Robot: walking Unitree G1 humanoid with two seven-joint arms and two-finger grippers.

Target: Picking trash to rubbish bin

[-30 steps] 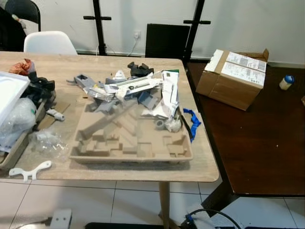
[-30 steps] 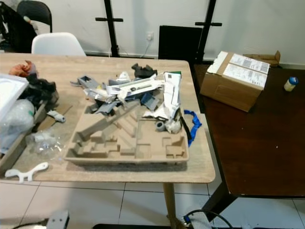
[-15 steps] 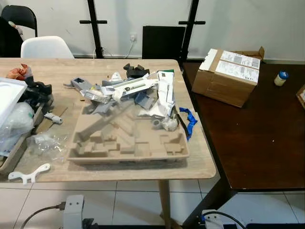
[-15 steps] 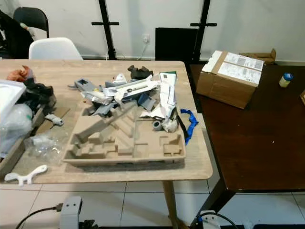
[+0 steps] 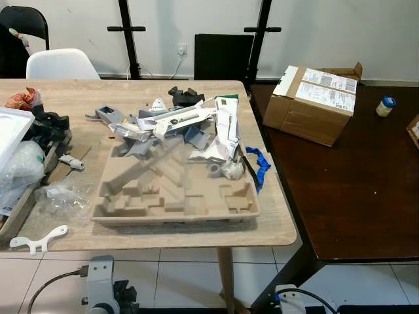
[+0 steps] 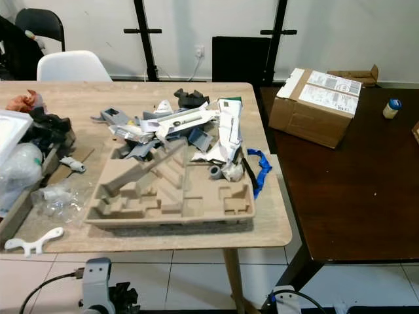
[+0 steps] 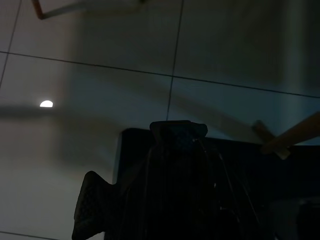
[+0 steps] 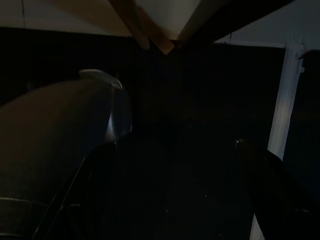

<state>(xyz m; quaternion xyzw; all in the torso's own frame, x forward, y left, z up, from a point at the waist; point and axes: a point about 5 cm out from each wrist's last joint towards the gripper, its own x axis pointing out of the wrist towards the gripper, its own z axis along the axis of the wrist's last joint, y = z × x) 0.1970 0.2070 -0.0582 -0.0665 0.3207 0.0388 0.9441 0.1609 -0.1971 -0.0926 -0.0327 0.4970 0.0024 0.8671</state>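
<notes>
Standing before the light counter (image 5: 262, 222), you see the trash heaped on it, and both arms hang low under its edge. Beside it on the right is a dark counter (image 5: 353, 196) with a box (image 5: 313, 104) and a small bottle (image 5: 384, 106).

Largest piece is the pulp tray (image 5: 173, 193) near the front edge. Over its far side lies a pile of scraps (image 5: 177, 124), grey and white, and a blue strap (image 5: 260, 167) hangs at its right corner. Left of the tray lie a clear bag (image 5: 62, 195) and a white bracket (image 5: 38, 238).

No bin can be found in these views, so I judge you must locate it before you lift anything. For a good pick, start with the tray: take it by its near rim, and keep it level, because the loose scraps on it may slide off.

Left claw (image 7: 150, 200) and right claw (image 8: 170, 200) are very dark in the wrist views; I cannot tell if they are released or clenched.

White labels on the box carry print, too small to read.
</notes>
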